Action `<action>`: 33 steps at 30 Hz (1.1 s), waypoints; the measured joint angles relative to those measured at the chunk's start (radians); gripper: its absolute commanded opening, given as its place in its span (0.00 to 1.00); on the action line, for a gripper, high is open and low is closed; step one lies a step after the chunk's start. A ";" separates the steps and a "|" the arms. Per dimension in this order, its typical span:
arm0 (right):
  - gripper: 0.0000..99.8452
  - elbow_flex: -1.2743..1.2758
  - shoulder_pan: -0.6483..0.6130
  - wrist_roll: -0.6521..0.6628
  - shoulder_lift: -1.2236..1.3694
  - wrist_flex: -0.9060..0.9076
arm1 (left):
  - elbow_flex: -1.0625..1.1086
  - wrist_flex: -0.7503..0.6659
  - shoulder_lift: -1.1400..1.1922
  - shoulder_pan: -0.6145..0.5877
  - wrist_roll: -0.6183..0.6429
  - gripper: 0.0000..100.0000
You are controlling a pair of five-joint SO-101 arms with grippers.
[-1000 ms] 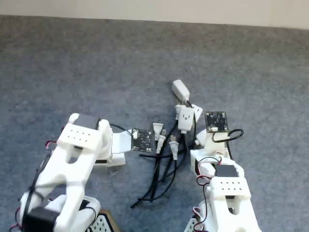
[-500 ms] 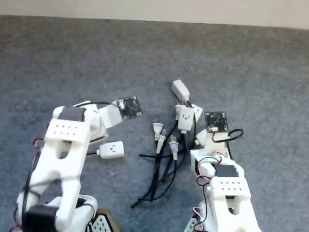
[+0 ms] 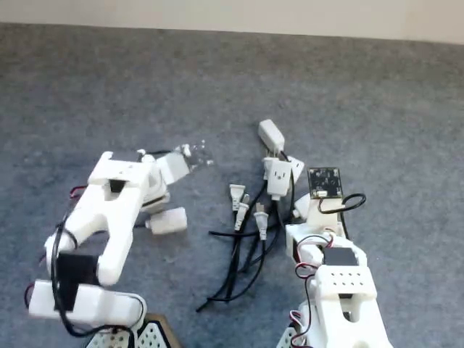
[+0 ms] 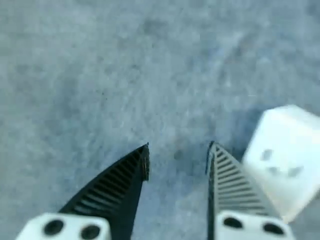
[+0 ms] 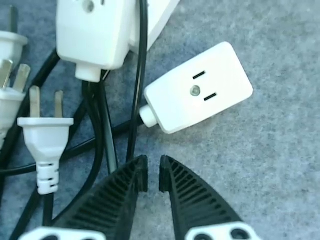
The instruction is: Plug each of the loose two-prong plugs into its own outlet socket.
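Three white two-prong plugs (image 3: 246, 206) on black cords lie mid-carpet; one plug (image 5: 46, 132) lies close beside my right gripper (image 5: 152, 172), which is shut on nothing just short of a white outlet socket (image 5: 197, 92). A second socket (image 5: 95, 30) sits beyond, with more sockets (image 3: 277, 174) clustered past the plugs. My left gripper (image 4: 177, 155) hangs open over bare carpet, with a lone white socket (image 4: 285, 160) just outside one finger. From above, that socket (image 3: 168, 221) lies beside the left arm (image 3: 119, 210), and the left gripper (image 3: 192, 156) is blurred.
Black cords (image 3: 239, 268) trail from the plugs toward the front between both arms. The right arm's base (image 3: 341, 290) stands at the front right. Grey carpet (image 3: 362, 94) stretches open at the back and far sides.
My left arm has moved farther out and turned, uncovering the lone white socket on the carpet. The right arm has not moved.
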 measured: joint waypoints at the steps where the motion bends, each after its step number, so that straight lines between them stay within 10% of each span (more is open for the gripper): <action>1: 0.06 0.000 0.000 0.000 0.000 0.000 | -0.025 -0.003 0.011 0.003 0.002 0.21; 18: 0.06 0.000 0.000 0.000 0.000 0.000 | -0.114 0.377 0.040 0.089 0.041 0.17; 33: 0.06 0.000 0.000 0.000 0.000 0.000 | 0.209 0.715 -0.559 0.313 0.044 0.17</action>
